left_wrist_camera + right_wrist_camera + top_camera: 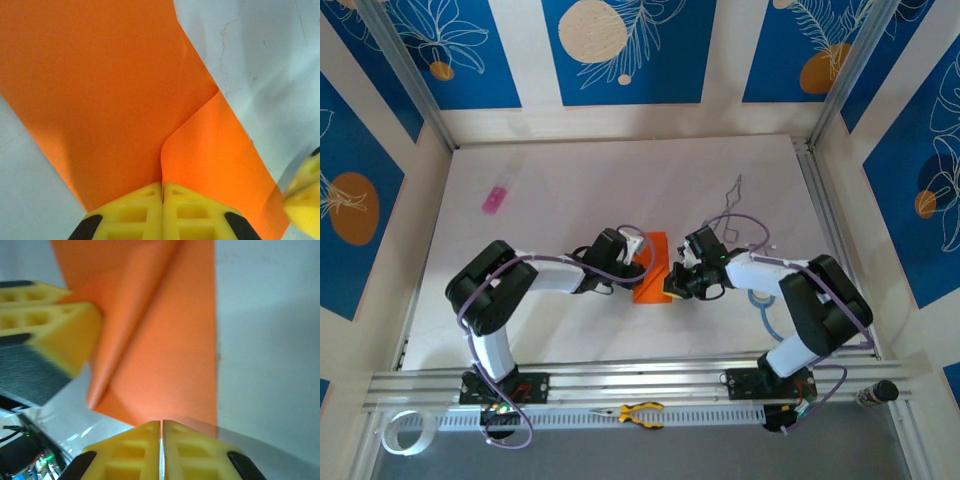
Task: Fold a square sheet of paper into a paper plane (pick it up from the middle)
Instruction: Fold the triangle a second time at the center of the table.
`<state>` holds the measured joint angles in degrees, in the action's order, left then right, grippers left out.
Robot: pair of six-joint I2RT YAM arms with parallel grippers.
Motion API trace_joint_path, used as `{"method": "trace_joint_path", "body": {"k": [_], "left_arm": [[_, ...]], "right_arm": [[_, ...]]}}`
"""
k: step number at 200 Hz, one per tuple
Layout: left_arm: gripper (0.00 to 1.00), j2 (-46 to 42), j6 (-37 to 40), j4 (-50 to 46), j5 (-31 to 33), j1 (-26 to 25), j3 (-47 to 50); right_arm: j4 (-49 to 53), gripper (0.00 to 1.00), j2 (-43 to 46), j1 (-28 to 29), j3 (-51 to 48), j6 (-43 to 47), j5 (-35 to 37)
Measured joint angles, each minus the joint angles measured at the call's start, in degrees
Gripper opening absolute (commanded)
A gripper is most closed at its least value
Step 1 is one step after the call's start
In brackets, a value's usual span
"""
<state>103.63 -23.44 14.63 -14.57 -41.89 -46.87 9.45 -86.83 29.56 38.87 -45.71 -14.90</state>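
The square sheet of paper (656,252) is bright orange and lies partly folded on the white table (570,190), between my two grippers. In the left wrist view a flap of the sheet (110,90) curls up, and its edge runs between the closed jaws of my left gripper (162,186), which is shut on it. My right gripper (161,423) is shut at the sheet's (165,355) near edge, with no orange showing in the thin slit between its jaws. The left gripper (642,262) and the right gripper (675,287) face each other across the paper, close together.
A small pink object (495,199) lies at the back left. A thin cable (735,205) trails over the table behind the right arm. Yellow-handled pliers (642,413) rest on the front rail, and a tape roll (402,432) sits at the front left.
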Motion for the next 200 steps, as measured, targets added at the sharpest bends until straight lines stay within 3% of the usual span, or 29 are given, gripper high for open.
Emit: {"method": "trace_joint_path", "body": {"k": [27, 55, 99, 200], "left_arm": [[0.00, 0.0, -1.8, 0.2, 0.0, 0.0, 0.2], [0.00, -0.1, -4.3, 2.8, 0.0, 0.2, 1.6], [0.00, -0.2, -6.5, 4.5, 0.0, 0.2, 2.6], [0.00, -0.3, -6.5, 4.5, -0.3, 0.3, 2.7]], "right_arm": [[-4.0, 0.06, 3.4, -1.2, 0.0, -2.4, -1.6], [-9.0, 0.02, 1.2, -1.2, 0.1, -5.9, -3.7], [-12.2, 0.01, -6.8, 0.7, 2.0, -9.2, -4.8], [-14.1, 0.01, -13.2, 0.8, 5.6, -10.1, -4.8]]}}
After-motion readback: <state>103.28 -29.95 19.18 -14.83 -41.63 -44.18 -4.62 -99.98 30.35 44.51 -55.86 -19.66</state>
